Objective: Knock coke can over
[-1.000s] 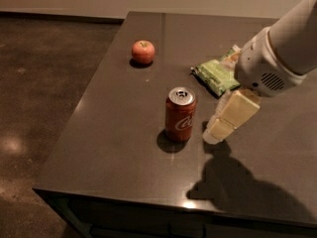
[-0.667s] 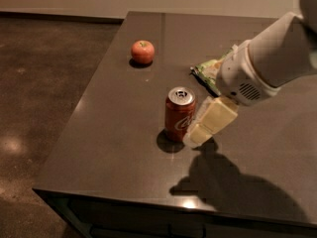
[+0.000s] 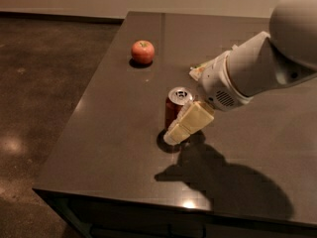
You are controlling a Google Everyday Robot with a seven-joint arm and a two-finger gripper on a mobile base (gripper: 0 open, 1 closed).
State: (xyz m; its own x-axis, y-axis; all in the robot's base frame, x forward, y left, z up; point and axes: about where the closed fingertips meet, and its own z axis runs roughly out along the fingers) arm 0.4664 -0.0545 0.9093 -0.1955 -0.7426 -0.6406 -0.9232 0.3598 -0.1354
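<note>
The red coke can (image 3: 173,109) with a silver top stands upright on the dark table (image 3: 114,133), near the middle. My gripper (image 3: 184,125) reaches in from the right and its cream-coloured fingers are open at the can's right front side, covering part of it. The white arm fills the upper right of the view.
A red apple (image 3: 142,52) sits at the back left of the table. A green and white snack bag (image 3: 199,71) lies behind the arm, mostly hidden. The table's left and front edges drop to a dark floor.
My gripper has moved left and closer, from beside the can to partly in front of it. The can still stands upright in the same spot.
</note>
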